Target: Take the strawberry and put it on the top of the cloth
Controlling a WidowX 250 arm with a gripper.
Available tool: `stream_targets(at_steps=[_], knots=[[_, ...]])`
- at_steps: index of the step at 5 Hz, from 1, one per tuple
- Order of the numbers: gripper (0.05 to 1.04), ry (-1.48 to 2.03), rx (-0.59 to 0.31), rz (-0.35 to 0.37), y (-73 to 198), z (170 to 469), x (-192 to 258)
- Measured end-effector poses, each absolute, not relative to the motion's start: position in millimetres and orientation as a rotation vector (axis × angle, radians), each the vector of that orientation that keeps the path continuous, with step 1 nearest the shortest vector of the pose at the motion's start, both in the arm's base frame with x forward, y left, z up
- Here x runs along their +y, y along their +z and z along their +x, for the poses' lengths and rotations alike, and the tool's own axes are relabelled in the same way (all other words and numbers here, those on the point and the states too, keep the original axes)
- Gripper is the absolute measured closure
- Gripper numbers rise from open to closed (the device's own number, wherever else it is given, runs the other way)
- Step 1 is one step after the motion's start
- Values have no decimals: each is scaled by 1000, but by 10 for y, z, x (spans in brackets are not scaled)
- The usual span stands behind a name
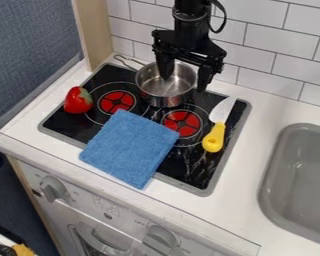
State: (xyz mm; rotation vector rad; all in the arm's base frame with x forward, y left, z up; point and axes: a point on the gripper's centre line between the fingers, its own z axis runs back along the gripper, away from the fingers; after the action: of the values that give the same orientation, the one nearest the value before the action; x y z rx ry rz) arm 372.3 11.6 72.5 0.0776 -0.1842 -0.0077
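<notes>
The black gripper (pixel 185 76) hangs over the back of the stove, above the metal pot, its two fingers spread wide with nothing between them. A red strawberry (pixel 77 100) with a green top rests on the left part of the black cooktop, left of the left red burner. The blue cloth (pixel 130 148) lies flat across the cooktop's front edge and partly on the white counter. Strawberry and cloth are apart, with the strawberry up and to the left of the cloth.
A metal pot (pixel 165 88) stands at the back of the cooktop, its handle toward the upper left. A knife with a yellow handle (pixel 214 138) lies on the right side. The grey sink (pixel 300 175) is at the right, and a tiled wall (pixel 260 44) rises behind.
</notes>
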Motion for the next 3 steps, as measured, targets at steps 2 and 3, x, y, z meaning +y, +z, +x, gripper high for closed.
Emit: stream_targets(at_steps=[2, 3], knots=[[83, 58, -93, 81, 543, 3489, 389], [83, 166, -74, 102, 662, 3306, 828]])
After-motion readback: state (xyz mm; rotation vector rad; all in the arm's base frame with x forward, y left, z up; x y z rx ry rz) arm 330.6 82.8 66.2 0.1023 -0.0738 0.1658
